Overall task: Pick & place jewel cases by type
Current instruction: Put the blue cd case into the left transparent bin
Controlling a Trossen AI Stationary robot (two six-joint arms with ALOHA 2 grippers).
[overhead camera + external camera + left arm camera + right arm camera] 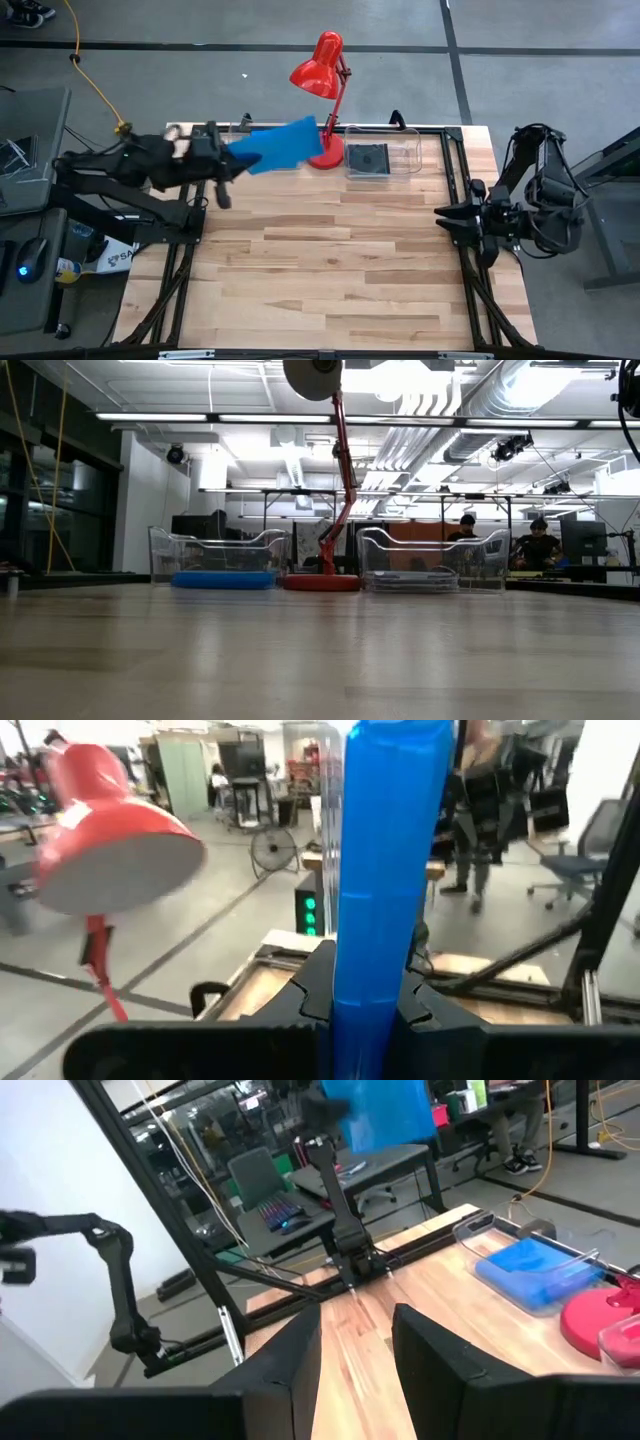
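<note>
Wooden plank table (330, 260) under bright workshop ceiling (400, 400)

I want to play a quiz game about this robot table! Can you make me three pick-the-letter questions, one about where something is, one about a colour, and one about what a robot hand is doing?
1. Where is the red lamp?
A. between the two clear trays
B. at the table's near edge
C. on the floor

2. What colour is the case held up by the left end effector?
A. black
B. blue
C. white

3. What is the right end effector doing?
A. gripping a case
B. pushing the lamp
C. holding nothing at the table's right edge

Answers:
1 A: its base sits between the left tray and right tray.
2 B: the blue case is clamped in its fingers.
3 C: nothing sits between its fingers.
</note>
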